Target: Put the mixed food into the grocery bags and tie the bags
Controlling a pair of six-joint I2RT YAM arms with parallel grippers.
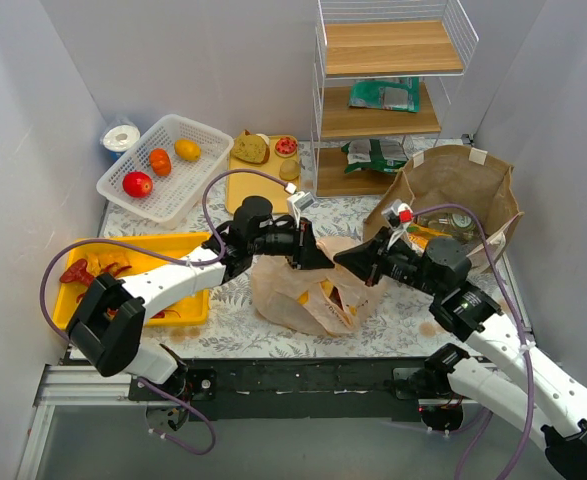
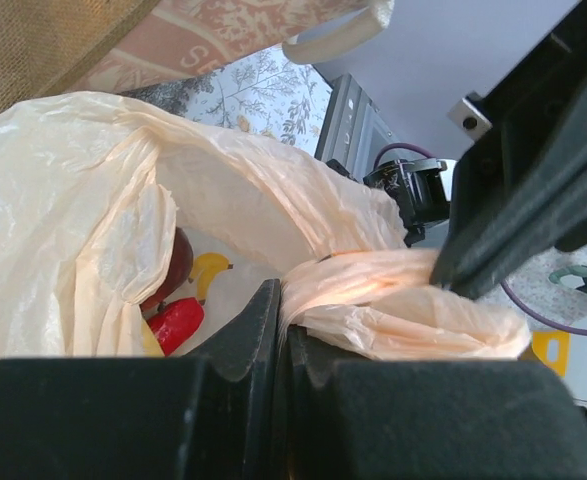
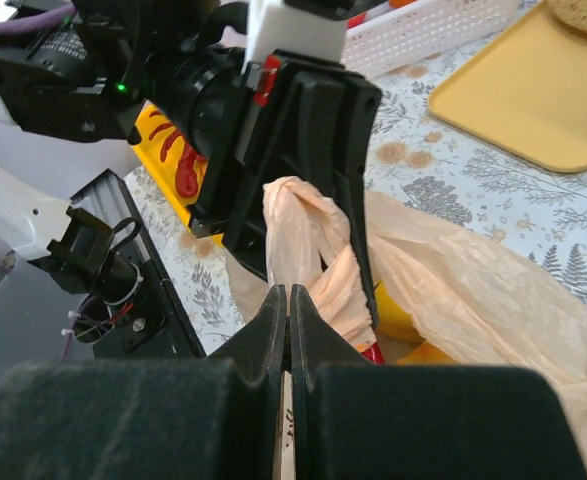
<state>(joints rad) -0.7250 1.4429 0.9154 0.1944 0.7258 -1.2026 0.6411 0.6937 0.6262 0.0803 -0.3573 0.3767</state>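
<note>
The peach-orange plastic bag [image 1: 303, 298] lies at the table's middle, with a red pepper [image 2: 176, 322] and yellow food [image 2: 210, 271] inside. My left gripper [image 1: 320, 259] is shut on one twisted loop handle [image 2: 393, 305]; its tips [image 2: 281, 300] pinch the plastic. My right gripper [image 1: 347, 262] faces it, almost tip to tip, and is shut but empty, its tips [image 3: 289, 300] close to the film. Only the held handle is between the two grippers. The brown paper bag [image 1: 455, 185] stands open at the right with an orange packet and a can inside.
A white basket [image 1: 163, 165] at the back left holds a tomato, an orange and a lemon. A yellow tray [image 1: 263, 170] with bread sits beside it. Another yellow tray [image 1: 138, 275] lies at the left. A wire shelf rack [image 1: 383, 90] with green packets stands at the back.
</note>
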